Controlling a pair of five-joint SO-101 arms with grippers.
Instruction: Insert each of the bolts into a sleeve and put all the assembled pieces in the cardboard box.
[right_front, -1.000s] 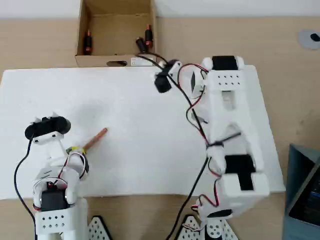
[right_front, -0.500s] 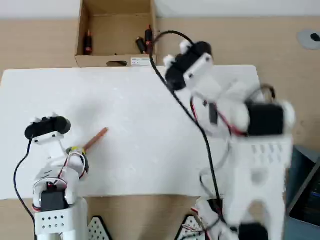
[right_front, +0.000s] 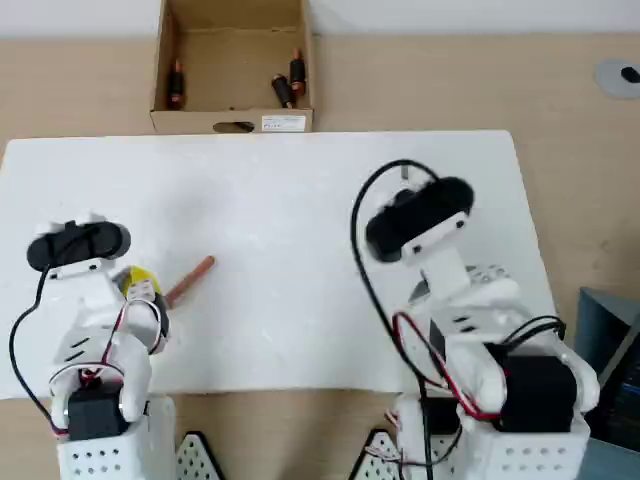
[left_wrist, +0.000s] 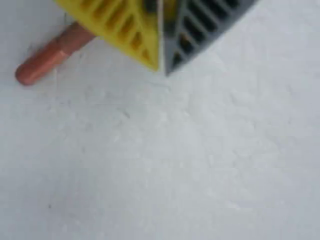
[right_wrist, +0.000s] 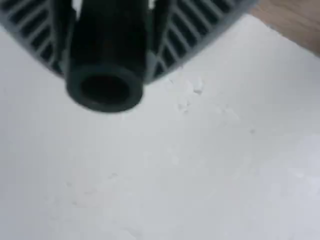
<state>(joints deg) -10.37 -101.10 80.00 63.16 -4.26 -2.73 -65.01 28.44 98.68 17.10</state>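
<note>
A copper bolt (right_front: 190, 279) lies on the white mat (right_front: 300, 190) at the left. In the left wrist view the bolt (left_wrist: 50, 57) runs out from under the yellow finger (left_wrist: 120, 30). My left gripper (left_wrist: 161, 67) is shut, its yellow and grey tips touching just above the mat; I cannot see the bolt between them. My right gripper (right_wrist: 107, 70) is shut on a black sleeve (right_wrist: 105, 87), whose open end faces the camera low over the mat. The right arm's wrist (right_front: 418, 218) hangs over the mat's right half. The cardboard box (right_front: 232, 122) at the back holds three assembled pieces (right_front: 283, 90).
The mat sits on a wooden table. A grey disc (right_front: 618, 76) lies at the back right corner, and a dark object (right_front: 605, 380) stands at the right edge. Both arm bases stand at the front edge.
The right arm swung back from the cardboard box to the mat's right half. The left arm's wrist shifted slightly left. The bolt has not moved.
</note>
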